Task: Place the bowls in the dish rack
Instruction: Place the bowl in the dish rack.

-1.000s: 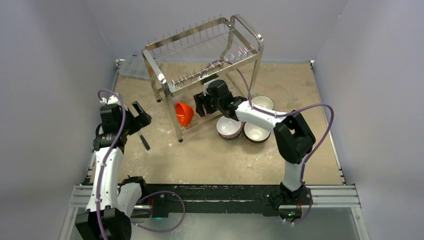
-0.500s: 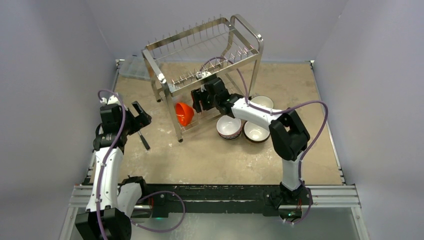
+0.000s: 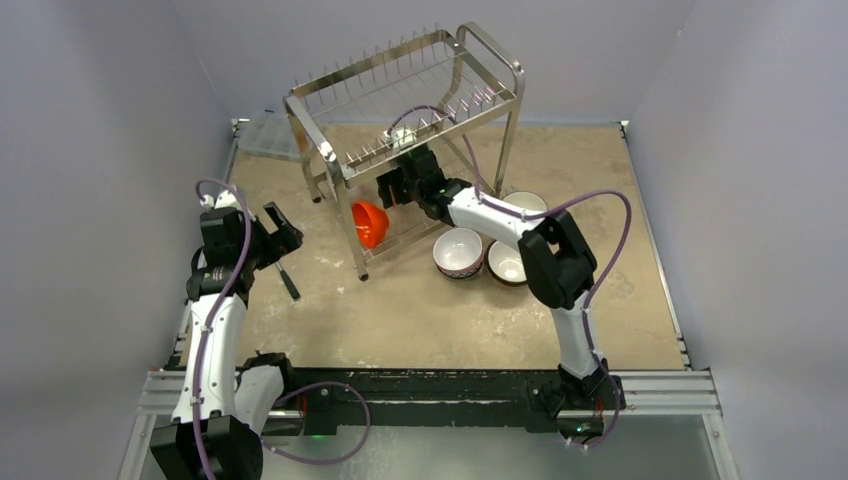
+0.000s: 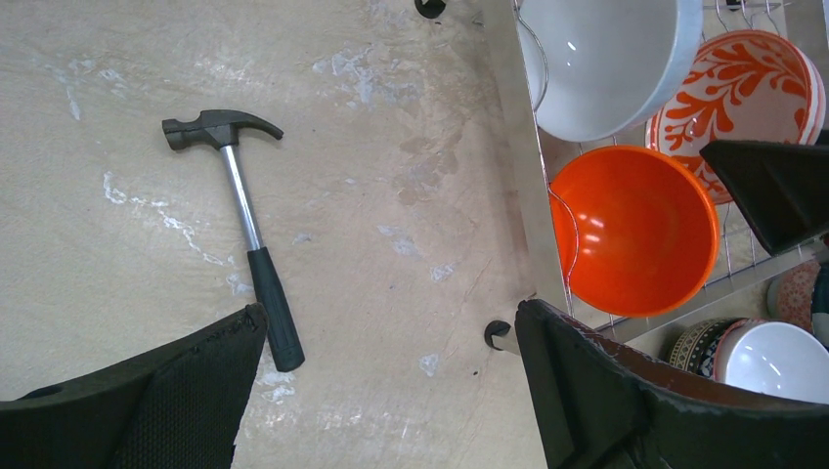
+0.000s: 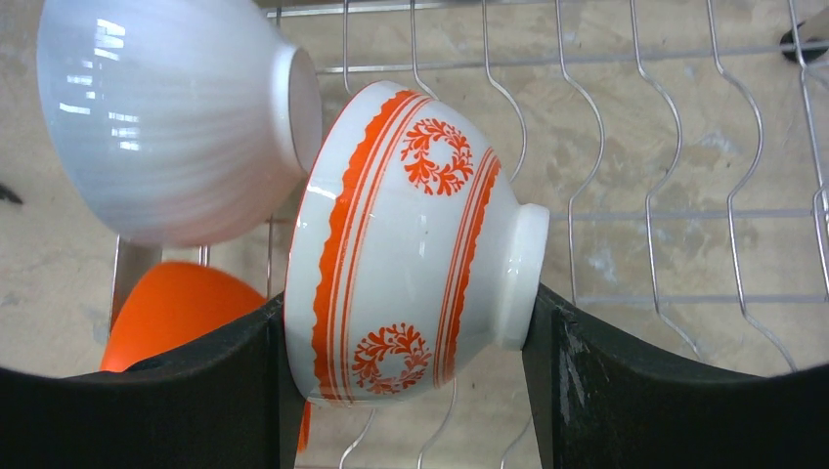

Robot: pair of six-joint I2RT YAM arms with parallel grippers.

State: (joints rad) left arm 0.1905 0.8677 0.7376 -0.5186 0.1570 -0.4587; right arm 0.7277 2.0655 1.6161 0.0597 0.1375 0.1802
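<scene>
Bowls [image 3: 368,222] line the tall steel wire dish rack's [image 3: 400,80] lower tier: a glossy orange bowl [image 4: 631,230] and a plain white bowl [image 4: 596,59] sit racked. The right gripper [image 5: 403,318] pinches a red-floral white bowl [image 5: 411,244] beside them. Three more bowls [image 3: 458,250] wait on the table [image 3: 400,310], and the left gripper [image 4: 391,322] hangs spread and empty.

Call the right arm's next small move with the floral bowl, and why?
Likely ease the red floral bowl down until it sits in the lower wires of the dish rack, before opening. The right gripper clamps it rim to foot, on edge, right beside the white bowl. I cannot tell whether it rests on the wires yet.
</scene>
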